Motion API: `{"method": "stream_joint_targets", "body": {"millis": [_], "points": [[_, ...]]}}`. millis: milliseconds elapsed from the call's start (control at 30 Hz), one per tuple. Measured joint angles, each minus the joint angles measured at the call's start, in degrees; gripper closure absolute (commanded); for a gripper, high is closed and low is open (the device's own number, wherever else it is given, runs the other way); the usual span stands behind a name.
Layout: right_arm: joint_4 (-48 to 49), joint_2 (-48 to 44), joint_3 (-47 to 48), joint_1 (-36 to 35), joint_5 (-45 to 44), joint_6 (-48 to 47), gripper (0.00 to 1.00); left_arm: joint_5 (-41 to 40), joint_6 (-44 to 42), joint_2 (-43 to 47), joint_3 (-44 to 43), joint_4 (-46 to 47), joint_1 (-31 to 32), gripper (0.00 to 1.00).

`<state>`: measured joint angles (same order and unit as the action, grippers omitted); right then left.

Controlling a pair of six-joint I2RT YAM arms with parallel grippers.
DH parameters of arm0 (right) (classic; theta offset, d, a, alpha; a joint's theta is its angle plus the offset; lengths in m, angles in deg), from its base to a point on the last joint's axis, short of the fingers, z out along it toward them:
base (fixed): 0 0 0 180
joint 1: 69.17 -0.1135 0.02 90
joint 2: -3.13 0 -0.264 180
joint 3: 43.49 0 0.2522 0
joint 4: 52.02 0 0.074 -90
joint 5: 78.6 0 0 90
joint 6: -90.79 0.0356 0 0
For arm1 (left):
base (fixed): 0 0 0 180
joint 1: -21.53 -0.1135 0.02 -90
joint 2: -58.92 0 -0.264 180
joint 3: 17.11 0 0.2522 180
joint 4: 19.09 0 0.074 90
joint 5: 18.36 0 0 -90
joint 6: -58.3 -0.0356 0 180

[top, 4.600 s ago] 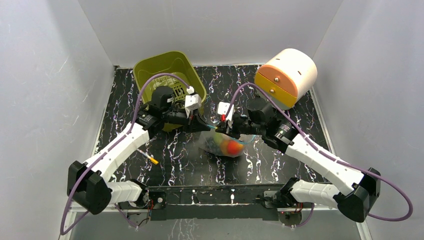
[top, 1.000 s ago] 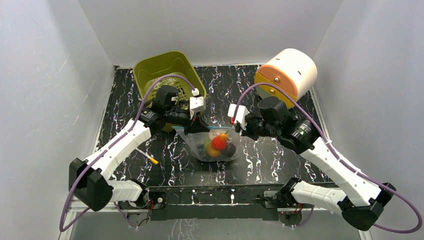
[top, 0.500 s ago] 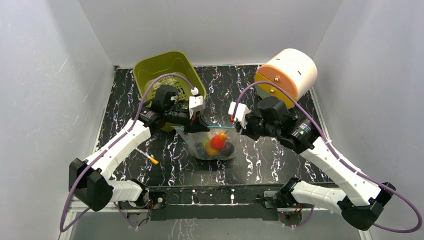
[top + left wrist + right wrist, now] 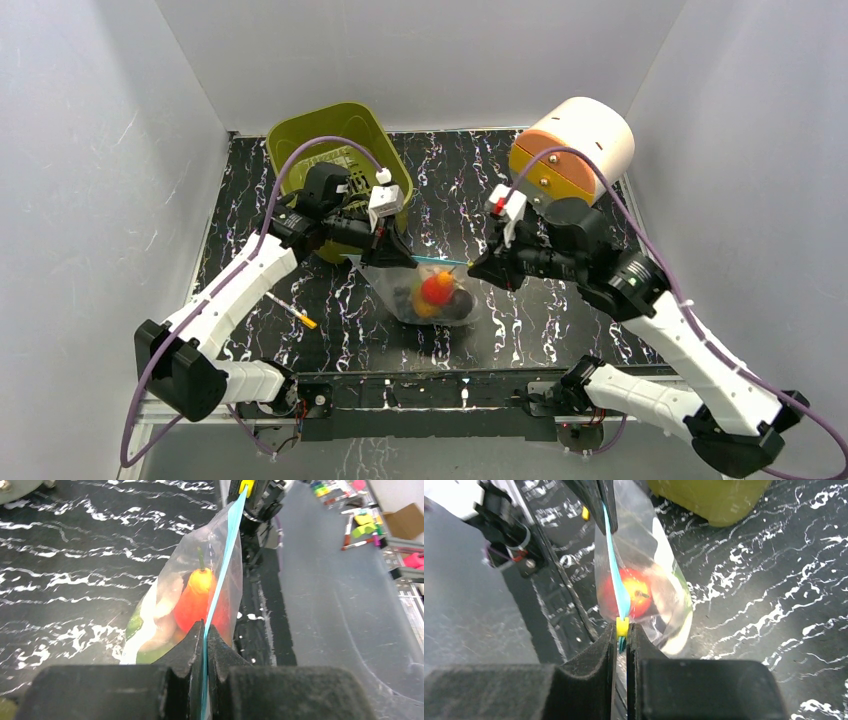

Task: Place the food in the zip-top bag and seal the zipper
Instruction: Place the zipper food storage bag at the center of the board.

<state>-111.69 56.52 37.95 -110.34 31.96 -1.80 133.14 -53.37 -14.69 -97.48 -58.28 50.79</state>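
The clear zip-top bag (image 4: 432,295) hangs between my two grippers above the black marbled table, with the food inside: a red-orange fruit (image 4: 436,288), a dark piece and pale-green and white pieces (image 4: 150,625). The blue-teal zipper (image 4: 440,262) is stretched straight between the grippers. My left gripper (image 4: 385,258) is shut on the zipper near its middle. My right gripper (image 4: 478,268) is shut on the zipper's right end at the small yellow slider (image 4: 622,626). The fruit shows through the bag in the right wrist view (image 4: 634,592).
An olive-green bin (image 4: 335,150) stands at the back left, just behind the left arm. A cream and orange drum-shaped box (image 4: 572,152) stands at the back right. A thin yellow-tipped stick (image 4: 295,312) lies on the table at the left.
My right gripper has moved right along the zipper, from near its middle to its right end, and the strip is now pulled taut. The bag has lifted and hangs straighter. The left gripper holds its place.
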Motion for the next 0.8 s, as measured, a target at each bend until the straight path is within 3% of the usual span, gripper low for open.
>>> {"method": "stream_joint_targets", "body": {"millis": [133,167,267,433,467,500,533,800], "points": [[3.4,-5.0,-1.7,0.0,0.3,5.7,1.00,4.0,0.1,-0.1,-0.9,-1.1,0.5,0.98],[4.2,-5.9,-2.2,0.0,0.0,6.7,1.00,4.7,0.3,-0.3,-1.0,-0.8,0.5,0.90],[5.0,-6.8,-3.7,0.0,-2.6,7.8,1.00,4.5,1.2,-2.3,-1.8,-0.5,0.3,0.54],[3.4,-3.8,-5.4,0.2,-10.7,8.5,1.00,-2.4,4.9,-5.2,-2.0,0.8,-1.1,0.38],[3.3,-2.1,-5.4,0.2,-13.6,8.5,1.00,-3.8,5.9,-5.2,-2.1,1.8,-1.2,0.30],[3.5,-1.0,-5.4,0.3,-15.2,8.5,1.00,-4.9,6.8,-5.1,-2.1,2.7,-1.2,0.11],[3.7,0.0,-5.6,0.4,-17.0,8.5,1.00,-6.1,7.8,-5.0,-2.1,3.5,-1.2,0.03],[6.1,4.1,-8.3,0.6,-29.6,7.0,1.00,-16.0,15.7,-4.9,-4.0,7.5,-1.2,0.01]]}}
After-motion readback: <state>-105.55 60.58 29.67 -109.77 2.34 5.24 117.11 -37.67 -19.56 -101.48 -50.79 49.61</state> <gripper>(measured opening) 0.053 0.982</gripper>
